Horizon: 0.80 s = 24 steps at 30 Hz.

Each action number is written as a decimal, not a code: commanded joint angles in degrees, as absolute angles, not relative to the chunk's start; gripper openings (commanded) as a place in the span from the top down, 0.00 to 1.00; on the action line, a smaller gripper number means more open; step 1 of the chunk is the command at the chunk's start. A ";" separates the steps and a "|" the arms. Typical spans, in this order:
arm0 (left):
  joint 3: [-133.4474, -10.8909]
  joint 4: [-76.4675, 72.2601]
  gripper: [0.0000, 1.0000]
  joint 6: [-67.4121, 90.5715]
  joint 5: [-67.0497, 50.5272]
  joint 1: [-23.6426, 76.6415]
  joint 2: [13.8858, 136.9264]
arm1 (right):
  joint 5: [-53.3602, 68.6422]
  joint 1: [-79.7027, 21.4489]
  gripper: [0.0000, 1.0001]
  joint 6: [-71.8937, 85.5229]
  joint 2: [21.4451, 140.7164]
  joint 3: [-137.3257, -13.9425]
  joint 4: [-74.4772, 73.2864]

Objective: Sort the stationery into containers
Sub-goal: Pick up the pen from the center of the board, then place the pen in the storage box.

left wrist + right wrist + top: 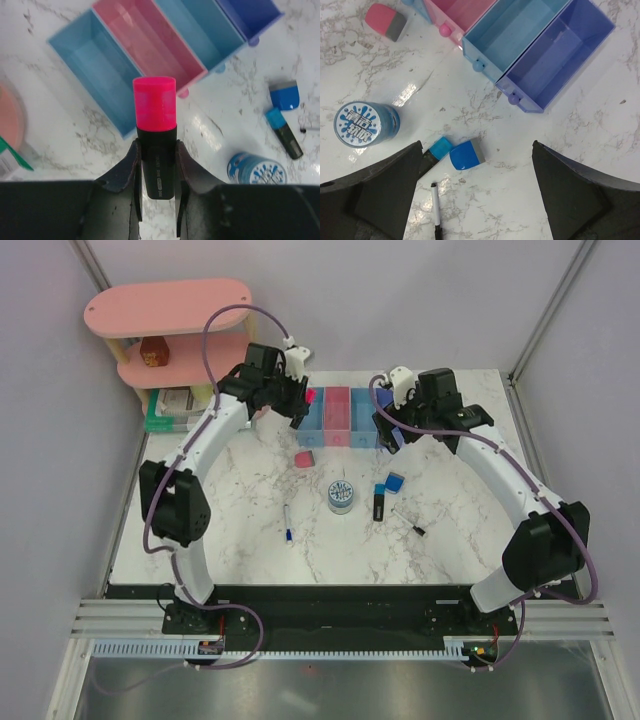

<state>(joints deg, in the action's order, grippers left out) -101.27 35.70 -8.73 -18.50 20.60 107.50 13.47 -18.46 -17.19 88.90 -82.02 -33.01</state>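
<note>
Well, all four bins look empty. Left gripper pinches a pink-capped highlighter over them; right gripper gapes, tin and pink eraser unsorted

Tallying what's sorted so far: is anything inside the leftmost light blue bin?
Nothing visible: the leftmost light blue bin shows bare floor. Its near corner is covered by the pink-capped marker held in the left gripper, so that part cannot be checked.
</note>
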 commanded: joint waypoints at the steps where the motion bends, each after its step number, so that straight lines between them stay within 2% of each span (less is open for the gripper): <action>1: -111.59 32.61 0.98 -4.14 -20.92 20.30 115.83 | 13.89 -18.28 0.02 -17.49 88.33 -79.46 -31.99; 9: -123.65 32.17 0.98 -2.64 -18.02 20.21 128.48 | 18.36 -18.28 0.02 -16.79 87.27 -74.45 -31.90; 17: -124.19 30.85 0.98 -2.55 -16.26 20.13 132.19 | 22.14 -18.54 0.02 -11.69 89.20 -65.58 -31.38; 24: -124.63 29.97 0.98 -3.78 -13.54 20.13 134.30 | 22.76 -20.21 0.02 -10.29 92.81 -63.99 -31.12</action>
